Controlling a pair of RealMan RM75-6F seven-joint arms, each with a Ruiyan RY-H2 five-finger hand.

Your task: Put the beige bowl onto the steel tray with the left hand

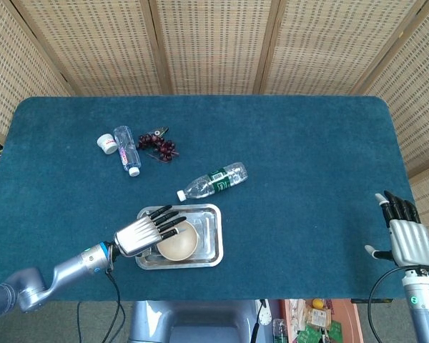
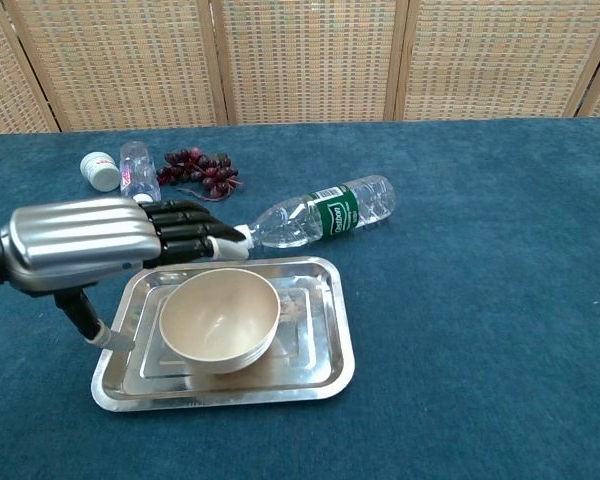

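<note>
On the steel tray (image 2: 330, 345), toward its 9 o'clock half, the beige bowl (image 2: 220, 320) sits upright, so the placing step looks all but done and what is in hand is the letting go. Over the bowl's rim at about 10 o'clock hangs the left hand (image 2: 100, 245), fingers (image 1: 166, 221) spread and stretched out flat above the bowl; it appears to grip nothing, though whether the thumb below touches the tray's edge cannot be told. Next, I judge, the hand must lift clear toward 9 o'clock without nudging the bowl. At the table's 4 o'clock corner the right hand (image 1: 404, 239) rests spread and empty.
</note>
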